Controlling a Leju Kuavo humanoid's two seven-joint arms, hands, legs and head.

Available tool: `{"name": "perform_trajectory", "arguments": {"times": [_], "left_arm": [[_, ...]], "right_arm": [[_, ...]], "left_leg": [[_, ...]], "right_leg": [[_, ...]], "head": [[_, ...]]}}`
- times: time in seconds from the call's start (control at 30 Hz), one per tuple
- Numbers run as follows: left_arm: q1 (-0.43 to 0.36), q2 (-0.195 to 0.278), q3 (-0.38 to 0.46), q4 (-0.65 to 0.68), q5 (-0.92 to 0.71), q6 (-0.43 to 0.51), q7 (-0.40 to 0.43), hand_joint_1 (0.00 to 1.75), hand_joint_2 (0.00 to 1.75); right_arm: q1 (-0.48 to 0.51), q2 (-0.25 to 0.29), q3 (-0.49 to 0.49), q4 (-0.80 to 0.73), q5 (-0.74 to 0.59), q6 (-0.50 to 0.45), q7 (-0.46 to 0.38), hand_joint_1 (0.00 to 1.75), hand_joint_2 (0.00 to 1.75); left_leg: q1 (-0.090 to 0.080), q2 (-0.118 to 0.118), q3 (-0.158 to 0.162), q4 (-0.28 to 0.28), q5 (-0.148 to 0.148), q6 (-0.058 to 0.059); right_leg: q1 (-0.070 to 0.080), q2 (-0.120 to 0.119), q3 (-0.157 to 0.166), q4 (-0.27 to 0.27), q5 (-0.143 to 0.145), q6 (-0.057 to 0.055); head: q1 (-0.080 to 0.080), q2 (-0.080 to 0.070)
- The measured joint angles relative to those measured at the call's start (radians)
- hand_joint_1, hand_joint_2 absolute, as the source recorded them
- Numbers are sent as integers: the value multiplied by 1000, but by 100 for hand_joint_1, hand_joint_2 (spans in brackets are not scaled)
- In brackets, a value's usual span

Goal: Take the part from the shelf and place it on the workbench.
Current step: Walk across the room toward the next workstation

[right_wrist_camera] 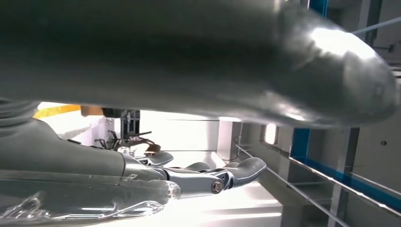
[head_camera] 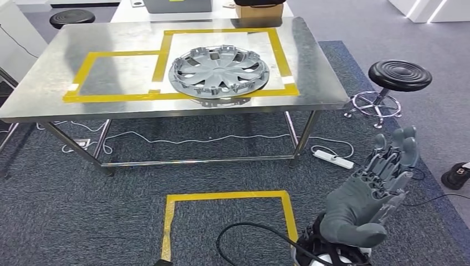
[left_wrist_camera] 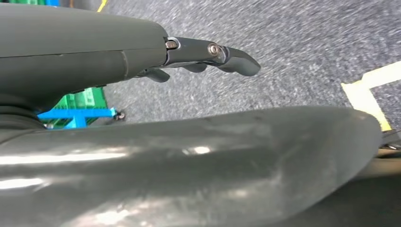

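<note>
Seeing the wheel cover [head_camera: 219, 72] flat on the counter [head_camera: 50, 94], I should pull my spread, empty right hand [head_camera: 370, 194] away slowly.

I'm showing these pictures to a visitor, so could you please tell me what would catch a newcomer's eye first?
First, the grey hubcap lying flat on the steel workbench, inside the right-hand yellow tape outline. Next, the right robot hand raised low at the right, open and holding nothing. A black stool stands right of the workbench.
</note>
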Motion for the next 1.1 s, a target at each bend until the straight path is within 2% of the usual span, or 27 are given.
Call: {"name": "perform_trajectory", "arguments": {"times": [0.03,0.07,0.13,0.2,0.23,0.3,0.33,0.37,0.4,0.43,0.47,0.53,0.57,0.6,0.67,0.73,0.8,0.83,0.87,0.9,0.93,0.97,1.03,1.07,1.1], "left_arm": [[0,-1,-4,0,-2,0,1,0,0],[0,-1,-7,0,-2,0,3,0,0],[1,-3,-10,0,-3,-1,8,0,0],[3,-3,-15,0,-10,-4,17,0,0],[3,-3,-19,0,-15,-6,22,0,0],[4,-3,-26,0,-23,-8,30,0,0],[4,-2,-28,0,-25,-9,33,0,0],[5,-2,-28,0,-25,-10,35,0,0],[5,-2,-28,0,-25,-11,37,0,0],[5,-2,-28,0,-25,-11,38,0,0],[4,-2,-28,0,-25,-11,38,0,0],[2,-3,-29,0,-25,-12,38,0,0],[1,-2,-29,0,-25,-14,39,0,0],[1,-2,-29,0,-25,-16,39,0,0],[2,-2,-29,0,-25,-19,40,0,0],[2,-1,-29,0,-25,-19,40,0,0],[1,0,-29,0,-24,-19,41,0,0],[2,1,-29,0,-24,-20,41,0,0],[2,1,-29,0,-23,-20,41,0,0],[3,2,-29,0,-23,-21,41,0,0],[4,2,-29,0,-23,-21,41,0,0],[4,3,-29,0,-23,-21,41,0,0],[3,3,-29,0,-23,-21,41,0,0],[1,3,-29,0,-23,-21,41,0,0],[1,3,-29,0,-23,-20,41,0,0]], "right_arm": [[-1,1,-1,1,2,0,0,0,0],[-1,2,-1,1,6,0,0,0,0],[-1,4,-4,2,17,0,1,0,0],[-1,6,-8,3,26,0,2,0,0],[-1,6,-10,3,29,0,2,0,0],[-1,7,-14,6,31,0,2,0,0],[-1,7,-16,7,31,0,2,0,0],[0,7,-17,9,31,0,2,0,0],[1,7,-18,11,32,0,2,0,0],[1,7,-19,12,32,0,2,0,0],[1,7,-19,13,32,0,2,0,0],[0,7,-19,14,32,0,1,0,0],[0,7,-19,14,32,0,1,0,0],[0,7,-20,15,31,0,1,0,0],[-1,7,-20,16,31,0,1,0,0],[-2,9,-20,17,31,0,1,0,0],[-1,10,-21,18,31,0,0,0,0],[-1,10,-21,18,30,0,0,0,0],[0,11,-21,19,28,0,0,0,0],[0,11,-21,19,26,0,0,0,0],[0,11,-21,20,24,0,0,0,0],[-1,11,-21,20,23,0,-1,0,0],[-1,12,-21,20,22,0,-3,0,0],[-1,12,-21,20,22,0,-4,0,0],[-1,12,-21,20,22,0,-5,0,0]], "left_leg": [[2,-2,21,-48,15,3],[3,-4,30,-74,19,9],[1,-9,26,-80,16,27],[1,-14,24,-81,20,40],[1,-17,24,-82,22,45],[0,-22,23,-82,23,51],[-1,-26,22,-82,24,52],[-2,-30,22,-82,24,53],[-2,-37,22,-82,24,53],[-2,-47,23,-82,24,52],[-2,-57,23,-81,25,51],[-3,-78,20,-80,27,45],[-2,-86,17,-80,30,39],[-1,-95,13,-81,33,33],[2,-104,9,-84,37,19],[-1,-72,-10,-49,10,10],[-4,-28,-67,66,-53,5],[-4,-18,-99,132,-81,3],[-3,-14,-122,178,-95,2],[-4,-11,-127,191,-90,2],[-4,-8,-112,166,-67,3],[-4,3,-80,110,-35,5],[-9,57,-7,-20,15,12],[-11,78,15,-62,25,17],[-13,89,23,-82,25,21]], "right_leg": [[2,1,-4,4,0,6],[5,1,-9,8,0,11],[4,-2,-15,10,0,19],[1,-5,-26,33,-19,28],[0,-5,-43,72,-44,32],[0,-5,-101,202,-111,37],[0,-5,-130,265,-135,37],[0,-5,-145,299,-142,37],[0,-4,-143,296,-130,35],[-1,0,-120,252,-101,32],[-2,11,-83,183,-66,30],[-6,49,-17,59,-27,26],[-8,62,-2,30,-23,25],[-7,65,2,22,-26,23],[-6,47,3,17,-21,13],[-8,24,6,9,-16,0],[-7,-2,6,6,-15,-8],[-6,-15,5,6,-15,-9],[-5,-28,3,6,-16,-10],[-4,-40,3,6,-16,-10],[-4,-52,3,6,-16,-10],[-4,-63,5,6,-17,-9],[2,-81,6,10,-21,-3],[6,-90,6,13,-23,1],[10,-100,6,15,-25,6]], "head": [[0,0],[0,0],[1,0],[3,0],[5,0],[8,0],[9,0],[9,0],[9,0],[9,0],[9,0],[9,0],[9,0],[8,0],[8,0],[2,0],[-4,0],[-4,0],[-4,0],[-4,0],[-4,0],[-4,0],[-6,0],[-5,0],[-5,0]]}}
